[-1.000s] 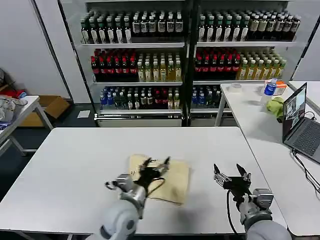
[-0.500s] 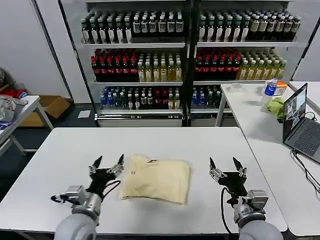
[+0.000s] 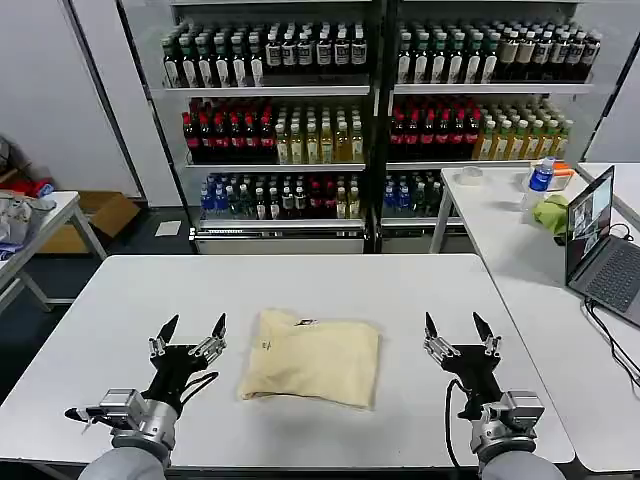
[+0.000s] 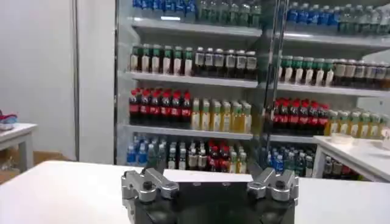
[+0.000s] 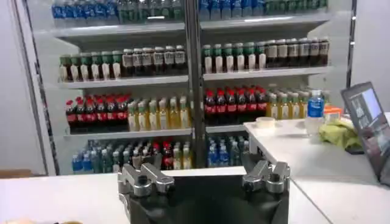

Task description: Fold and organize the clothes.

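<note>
Left gripper and right gripper raised, fingers spread, empty.

Ahead of me stands a tall glass-fronted drinks cooler with 2 doors, its white shelves packed with rows of dark, red-capped, yellow and blue-labelled bottles. The wall beside it is plain pale grey, and the floor below is dark grey. My broad white rectangular surface fills the foreground. To my right runs a second white table carrying an open dark laptop, a clear plastic bottle with a blue label and a crumpled lime-green cloth. To my left, a smaller white side table holds a grey-white fabric pile, with a brown cardboard box on the floor behind it. Lighting is even and bright.
</note>
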You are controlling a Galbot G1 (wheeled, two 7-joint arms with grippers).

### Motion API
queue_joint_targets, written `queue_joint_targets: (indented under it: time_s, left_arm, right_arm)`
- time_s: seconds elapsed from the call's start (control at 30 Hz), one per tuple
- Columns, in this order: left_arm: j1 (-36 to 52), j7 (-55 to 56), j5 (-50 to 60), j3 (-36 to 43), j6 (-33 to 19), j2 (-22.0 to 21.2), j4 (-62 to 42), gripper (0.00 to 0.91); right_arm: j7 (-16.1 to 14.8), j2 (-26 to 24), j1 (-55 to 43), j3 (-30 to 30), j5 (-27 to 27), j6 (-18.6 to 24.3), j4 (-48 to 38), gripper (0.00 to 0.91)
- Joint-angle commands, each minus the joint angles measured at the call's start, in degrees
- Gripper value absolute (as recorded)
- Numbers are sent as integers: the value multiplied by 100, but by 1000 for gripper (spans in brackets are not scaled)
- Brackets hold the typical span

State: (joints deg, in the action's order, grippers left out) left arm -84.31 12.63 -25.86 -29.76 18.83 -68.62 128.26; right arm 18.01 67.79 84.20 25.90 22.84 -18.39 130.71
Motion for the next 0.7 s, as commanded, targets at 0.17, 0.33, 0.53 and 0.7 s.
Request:
queue_joint_targets:
  time_s: [0.17,0.33,0.53,0.7]
  left_arm:
    - [-225,-81,96,-177,-11,72,230,907]
    - [-214,-90,99,-154,-14,65,211,907]
    - [-184,-115,103,-118,-3,60,206,907]
    - [-183,-135,99,-116,-4,59,194,907]
  right_arm:
    - [-113,145,192,232,-136,90,120,907]
    - [-151,148,229,247,-202,51,168,907]
    - [-129,114,192,297,-209,23,192,907]
    - [-133,99,184,306,-222,-14,206,907]
